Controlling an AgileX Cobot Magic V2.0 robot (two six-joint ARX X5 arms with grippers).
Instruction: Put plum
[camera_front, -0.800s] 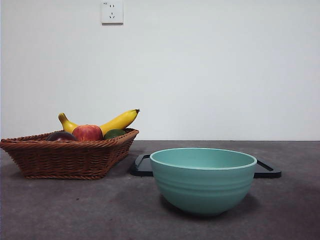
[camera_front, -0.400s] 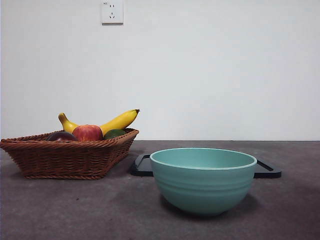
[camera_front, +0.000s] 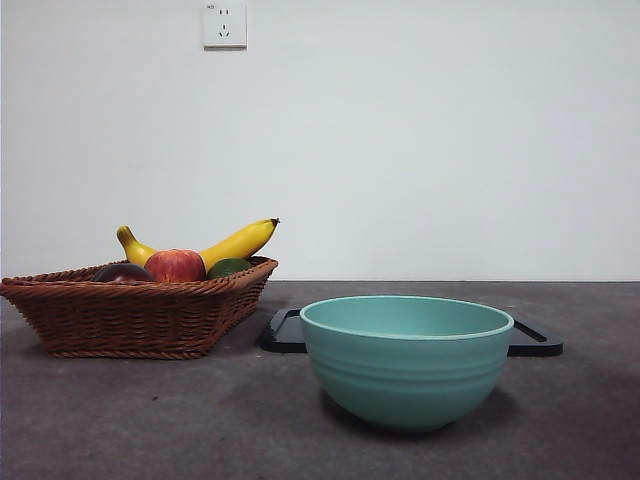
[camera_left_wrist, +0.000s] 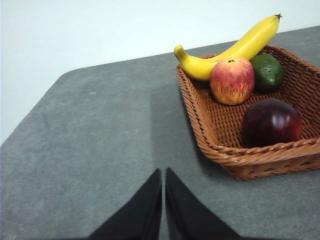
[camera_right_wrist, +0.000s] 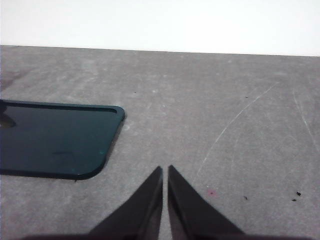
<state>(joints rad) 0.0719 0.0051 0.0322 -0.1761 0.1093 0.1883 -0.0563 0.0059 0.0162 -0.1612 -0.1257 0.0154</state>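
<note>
While both arms wait, the plum (camera_left_wrist: 271, 122) lies in the basket (camera_left_wrist: 210, 130) at the left, near the apple (camera_left_wrist: 232, 80). Left tool (camera_left_wrist: 163, 172) and right tool (camera_right_wrist: 165, 169) hover over bare tabletop (camera_front: 150, 420), jaws pressed together, empty.

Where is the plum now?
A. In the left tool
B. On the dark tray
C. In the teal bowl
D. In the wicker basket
D: the plum lies in the basket near the apple, and the left tool is shut on nothing, apart from it.
</note>
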